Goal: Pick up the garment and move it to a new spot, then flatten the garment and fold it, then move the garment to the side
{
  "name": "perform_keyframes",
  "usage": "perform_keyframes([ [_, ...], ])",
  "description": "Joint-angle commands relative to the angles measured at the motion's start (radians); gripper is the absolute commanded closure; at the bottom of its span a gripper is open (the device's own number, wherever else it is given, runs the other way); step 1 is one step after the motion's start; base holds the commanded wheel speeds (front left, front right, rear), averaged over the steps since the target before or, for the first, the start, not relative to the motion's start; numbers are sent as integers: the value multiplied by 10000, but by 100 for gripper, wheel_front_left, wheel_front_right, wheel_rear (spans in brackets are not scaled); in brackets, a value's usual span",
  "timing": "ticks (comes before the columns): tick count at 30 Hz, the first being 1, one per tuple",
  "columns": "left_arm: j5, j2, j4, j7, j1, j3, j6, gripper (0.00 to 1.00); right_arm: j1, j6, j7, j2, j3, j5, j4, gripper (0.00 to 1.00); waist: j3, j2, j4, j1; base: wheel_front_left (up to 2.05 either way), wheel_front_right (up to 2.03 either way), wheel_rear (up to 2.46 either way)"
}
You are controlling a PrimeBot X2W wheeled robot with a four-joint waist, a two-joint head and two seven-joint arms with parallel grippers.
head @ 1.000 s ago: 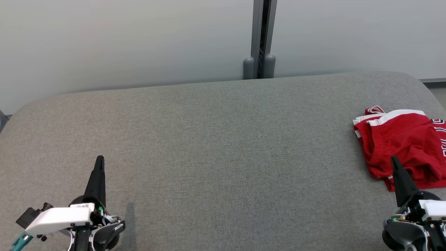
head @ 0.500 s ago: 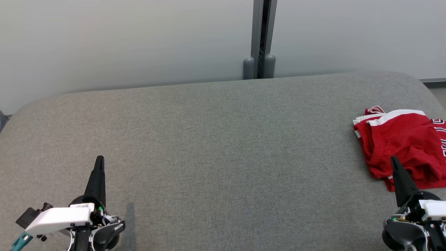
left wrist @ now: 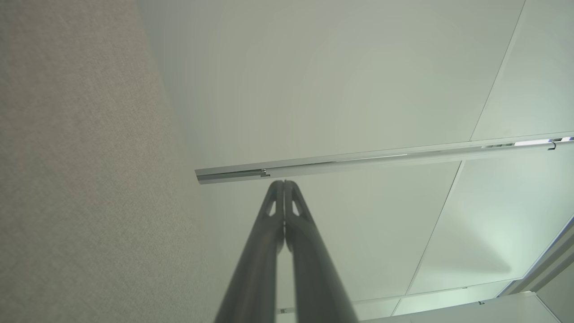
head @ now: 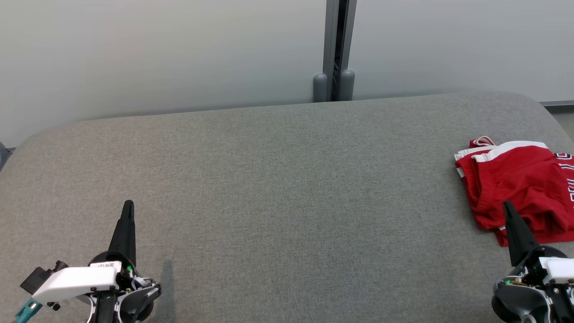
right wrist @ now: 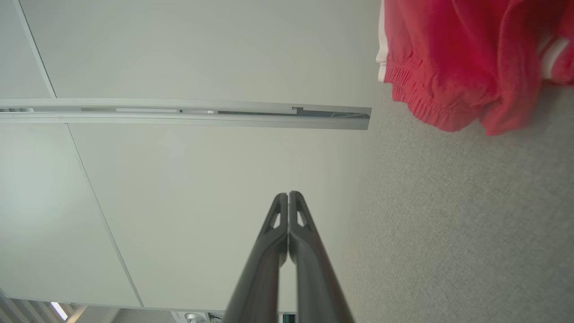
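Observation:
The garment (head: 520,184) is a pair of red shorts with white trim, lying crumpled at the far right of the grey cushioned surface (head: 287,179); part of it runs past the right edge of the head view. In the right wrist view the garment (right wrist: 462,63) shows at the upper right. My right gripper (head: 508,206) is shut and empty, its tip in front of the garment's near edge; whether it touches is unclear. Its shut fingers (right wrist: 288,197) point at the wall. My left gripper (head: 128,205) is shut and empty at the lower left, far from the garment, fingertips (left wrist: 284,185) pressed together.
A pale wall (head: 157,49) stands behind the surface, with a dark vertical post (head: 334,49) at its middle. The surface's rounded corners fall away at the far left and far right.

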Motion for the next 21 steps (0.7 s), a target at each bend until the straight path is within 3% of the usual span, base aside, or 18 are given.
perform_keyframes([
  [1, 17, 25, 3, 44, -136, 58, -53, 100, -69, 0, 30, -31, -19, 47, -6, 100, 0, 0, 0, 0, 0, 0, 0],
  [21, 25, 21, 2, 52, -136, 64, -53, 100, -70, 0, 34, -29, -21, 43, -6, 100, 0, 0, 0, 0, 0, 0, 0],
])
